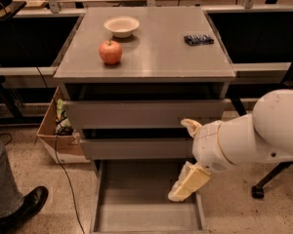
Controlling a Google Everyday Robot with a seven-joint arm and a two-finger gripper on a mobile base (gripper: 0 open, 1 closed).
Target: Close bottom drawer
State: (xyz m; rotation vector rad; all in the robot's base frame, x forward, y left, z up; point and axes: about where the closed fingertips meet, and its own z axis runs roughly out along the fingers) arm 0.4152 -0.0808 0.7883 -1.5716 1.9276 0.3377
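We see the grey table (pixel 176 57) rising above and to the left of the gripper (pixel 185 160). The bottom drawer (pixel 146 206) stands pulled out just below-left of the gripper, which hangs over the drawer's right wall, spread wide and holding nothing. An apple (pixel 110 51) sits far up-left.

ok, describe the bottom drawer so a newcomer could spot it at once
Find the grey cabinet with a red apple and white bowl on top. The bottom drawer is its lowest, near the floor, with the robot's cream gripper at its right wall. The top drawer and middle drawer show only flat fronts; this one is pulled out, showing its grey box interior.
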